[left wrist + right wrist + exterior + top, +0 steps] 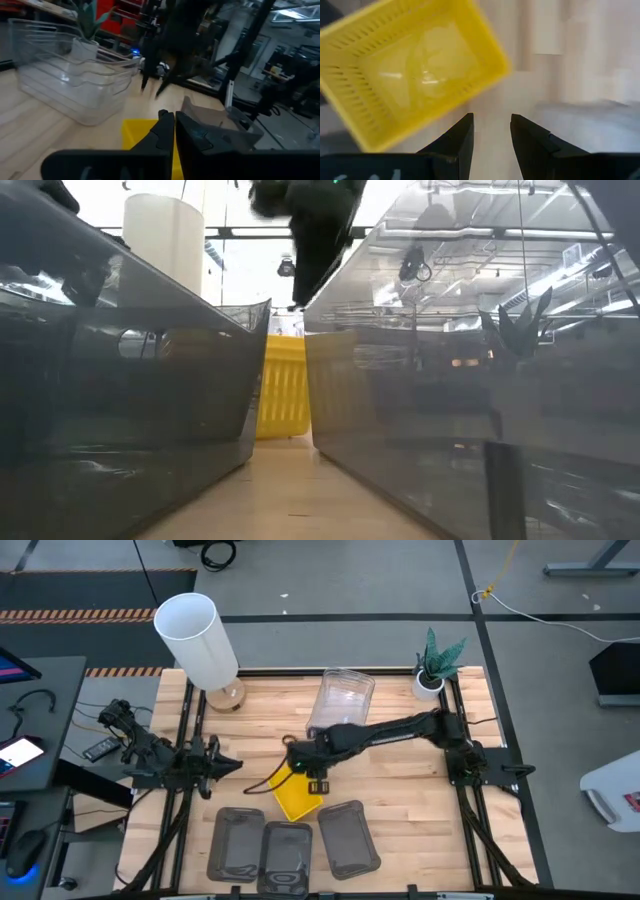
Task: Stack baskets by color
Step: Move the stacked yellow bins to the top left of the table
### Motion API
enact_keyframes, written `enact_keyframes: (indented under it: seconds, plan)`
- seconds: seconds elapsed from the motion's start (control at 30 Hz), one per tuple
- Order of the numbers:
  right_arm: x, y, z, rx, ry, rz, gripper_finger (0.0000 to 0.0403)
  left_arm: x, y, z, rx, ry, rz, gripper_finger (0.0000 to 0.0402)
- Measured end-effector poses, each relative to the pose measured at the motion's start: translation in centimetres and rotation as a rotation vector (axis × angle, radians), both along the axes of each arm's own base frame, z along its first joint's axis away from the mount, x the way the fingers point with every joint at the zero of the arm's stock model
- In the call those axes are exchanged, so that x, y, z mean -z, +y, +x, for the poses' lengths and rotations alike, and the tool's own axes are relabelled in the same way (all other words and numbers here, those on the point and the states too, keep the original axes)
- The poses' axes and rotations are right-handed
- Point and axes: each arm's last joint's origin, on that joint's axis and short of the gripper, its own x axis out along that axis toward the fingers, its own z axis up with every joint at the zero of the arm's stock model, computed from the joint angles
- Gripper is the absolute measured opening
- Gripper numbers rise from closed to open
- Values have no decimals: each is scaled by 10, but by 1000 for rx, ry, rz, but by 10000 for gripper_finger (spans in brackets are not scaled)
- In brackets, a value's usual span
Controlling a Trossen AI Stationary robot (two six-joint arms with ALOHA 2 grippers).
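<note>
While three grey baskets [288,848] lie unstacked side by side along the near edge, the yellow baskets [295,795] sit mid-table as one pile, count unclear, under the right gripper [316,777], whose fingers are parted and empty. Clear baskets [342,698] look stacked farther back. The left gripper [222,765] waits at left, closed.

The right gripper [491,131] points down at the pale wooden table [495,95], its two dark fingers [461,137] standing apart with a clear gap of bare wood between them and nothing held. Just beyond the fingertips lies a bright yellow basket [407,65], open side toward the camera, its slotted walls and rounded corners plain to see and its floor glossy. Its nearest corner sits close to one fingertip without touching. A grey basket [590,120] shows blurred on the other side.
</note>
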Motion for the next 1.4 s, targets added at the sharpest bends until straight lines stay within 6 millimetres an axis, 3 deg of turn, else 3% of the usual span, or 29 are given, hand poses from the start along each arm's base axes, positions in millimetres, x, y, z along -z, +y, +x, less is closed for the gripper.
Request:
enact_keyframes:
  seconds: [0.07,0.33,0.57,0.8,1.17,1.4]
  plan:
    - [-24,-1,-12,14,-21,-44,134,1,1,1,-18,7,-20,20]
    - [-85,-5,-54,102,-114,-141,134,8,0,12,-37,94,-61,43]
    - [-109,-11,-76,183,-160,-213,134,12,-2,30,-30,234,-83,41]
    - [-113,-12,-81,196,-156,-216,134,5,-5,52,-18,368,-70,43]
    - [-111,-13,-86,225,-107,-239,134,-5,1,93,46,486,-124,10]
    - [-111,-13,-86,225,-103,-239,133,-5,3,119,75,599,-109,78]
